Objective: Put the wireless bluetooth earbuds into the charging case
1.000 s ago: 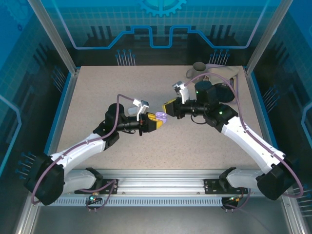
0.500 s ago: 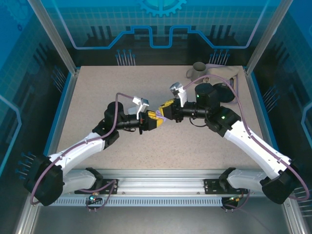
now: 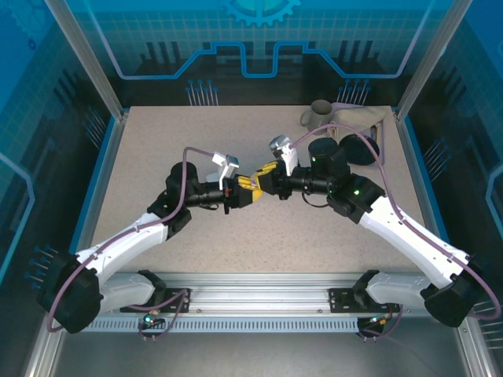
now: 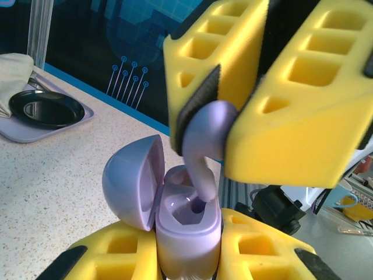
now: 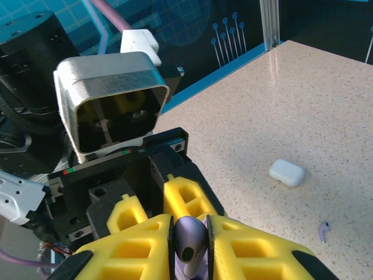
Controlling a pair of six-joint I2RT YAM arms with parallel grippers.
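1. Earbud meets case above the middle of the table: a lavender earbud is pinched by its rounded head between the yellow foam pads of the right pincer. Its stem points down into the open charging case.
2. The left pincer is closed narrowly on the lower body of the charging case. It holds the case upright between its own yellow pads, clear of the table.
3. The case's domed lid stands swung back to the left in the left wrist view, exposing a well. The earbud's stem tip sits at the mouth of the well, while the head remains above the rim.
4. From overhead, the two pincers meet nose to nose, with the arms reaching in from either side.
5. The right wrist view looks down on the earbud head, clamped between its pads.
6. Beyond it on the speckled table lie a closed white case and, nearer the camera, a second lavender earbud, well apart from the pincers.
7. At the far right corner of the table, a black dish rests on a pale tray, with a folded cloth beside it.
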